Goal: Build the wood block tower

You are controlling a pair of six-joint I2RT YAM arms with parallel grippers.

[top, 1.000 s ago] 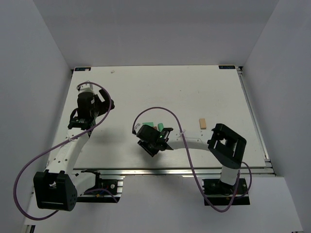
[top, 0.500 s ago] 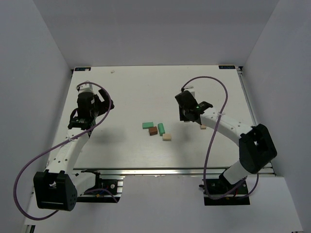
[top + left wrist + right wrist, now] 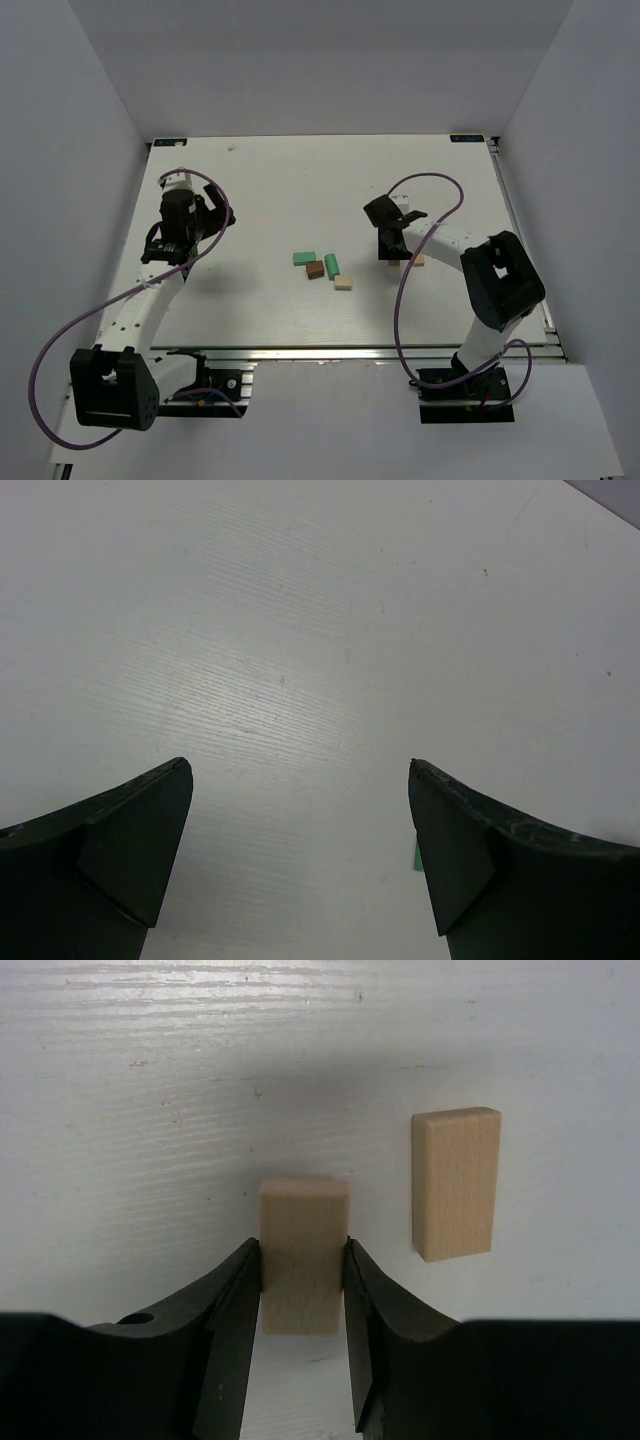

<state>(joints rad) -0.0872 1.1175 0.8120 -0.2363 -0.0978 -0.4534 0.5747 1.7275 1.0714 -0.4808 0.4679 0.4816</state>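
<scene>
Tan block (image 3: 303,1222), long axis running out along the grip, sits pinched between the right fingers (image 3: 232,1310) just left of a second tan block (image 3: 456,1183), with the wood block tower (image 3: 324,268), only a flat cluster, lying left on the surface (image 3: 260,190) and the left fingers (image 3: 130,850) spread wide, farther off.

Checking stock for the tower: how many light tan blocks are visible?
3. One tan block in the right end effector; a second tan block flat beside it; a third tan block in the mid-table cluster. Others may hide under arms.
</scene>
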